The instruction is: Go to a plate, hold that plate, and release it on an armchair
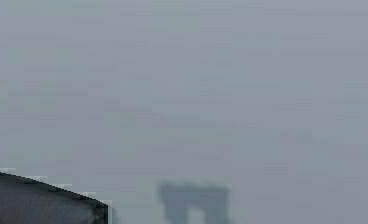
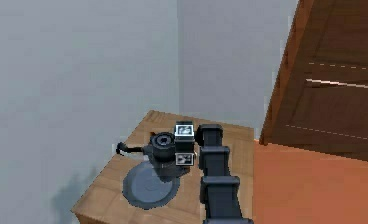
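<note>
A round grey plate (image 2: 144,189) lies flat on a small wooden table (image 2: 104,190) that stands against a pale wall in the arm side view. My arm (image 2: 221,185) reaches up from the bottom edge over the table. At its end the gripper (image 2: 125,149) points toward the view's left, its dark body just above the plate's far rim in the picture. I cannot tell whether the gripper touches the plate or whether it holds anything.
A brown wooden door (image 2: 327,75) fills the arm side view's right, with orange-brown floor (image 2: 312,185) below it. The forward view faces a plain grey wall (image 1: 192,90) close ahead. A dark curved-topped thing (image 1: 42,200) sits at its bottom left corner.
</note>
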